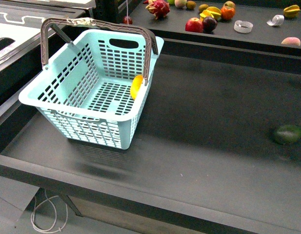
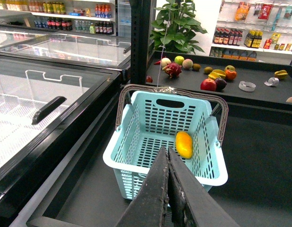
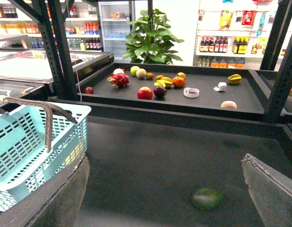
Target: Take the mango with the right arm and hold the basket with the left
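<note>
The turquoise basket point(image 1: 96, 92) stands on the dark table at the left, its grey-brown handles raised. Inside it, against the right wall, lies the yellow mango point(image 1: 136, 87). In the left wrist view the basket point(image 2: 205, 165) and the mango point(image 2: 184, 144) lie just beyond my left gripper point(image 2: 167, 153), whose fingers are pressed shut on nothing, above and short of the near rim. My right gripper point(image 3: 167, 198) stands wide open over bare table, the basket point(image 3: 27, 151) to one side. Neither arm shows in the front view.
A dark green oval fruit point(image 1: 288, 134) point(image 3: 207, 198) lies on the table at the right, between my right fingers' spread. A raised shelf point(image 1: 257, 31) behind holds several fruits. Glass-topped freezers point(image 2: 46, 94) stand left of the basket.
</note>
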Motion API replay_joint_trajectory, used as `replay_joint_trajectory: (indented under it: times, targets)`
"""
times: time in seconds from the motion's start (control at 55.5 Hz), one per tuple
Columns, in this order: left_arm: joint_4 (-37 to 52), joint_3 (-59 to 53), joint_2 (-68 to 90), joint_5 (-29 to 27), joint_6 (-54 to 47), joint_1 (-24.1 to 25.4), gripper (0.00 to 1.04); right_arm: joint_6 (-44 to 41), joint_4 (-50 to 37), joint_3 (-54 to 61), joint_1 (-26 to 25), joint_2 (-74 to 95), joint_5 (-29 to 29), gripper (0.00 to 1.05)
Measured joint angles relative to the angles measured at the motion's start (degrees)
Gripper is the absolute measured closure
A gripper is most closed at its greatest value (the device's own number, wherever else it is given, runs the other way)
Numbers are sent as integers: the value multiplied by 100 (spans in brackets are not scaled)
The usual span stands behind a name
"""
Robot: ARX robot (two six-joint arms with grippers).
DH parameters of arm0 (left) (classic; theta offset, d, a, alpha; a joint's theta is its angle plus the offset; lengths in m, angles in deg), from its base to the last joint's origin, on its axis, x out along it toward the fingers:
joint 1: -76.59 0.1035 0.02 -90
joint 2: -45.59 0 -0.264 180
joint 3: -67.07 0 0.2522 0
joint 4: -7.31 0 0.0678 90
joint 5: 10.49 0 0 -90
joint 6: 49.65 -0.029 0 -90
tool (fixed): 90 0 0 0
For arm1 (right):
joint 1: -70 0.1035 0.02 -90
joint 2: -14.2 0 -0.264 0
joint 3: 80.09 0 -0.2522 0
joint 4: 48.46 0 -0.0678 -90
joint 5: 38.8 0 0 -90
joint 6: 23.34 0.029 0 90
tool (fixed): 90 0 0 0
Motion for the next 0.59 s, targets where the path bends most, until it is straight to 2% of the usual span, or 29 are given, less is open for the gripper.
replay_joint_trajectory:
  times: [0.126,0.198,0.594]
  targets:
    - [-227,0,-223,0,-2,0,103,0,0,0,0,0,0,8]
    - [-1172,2,-1056,11,-4,0,103,0,0,0,-2,0,-2,8]
    - [-1220,2,-1180,11,-4,0,103,0,0,0,0,0,0,8]
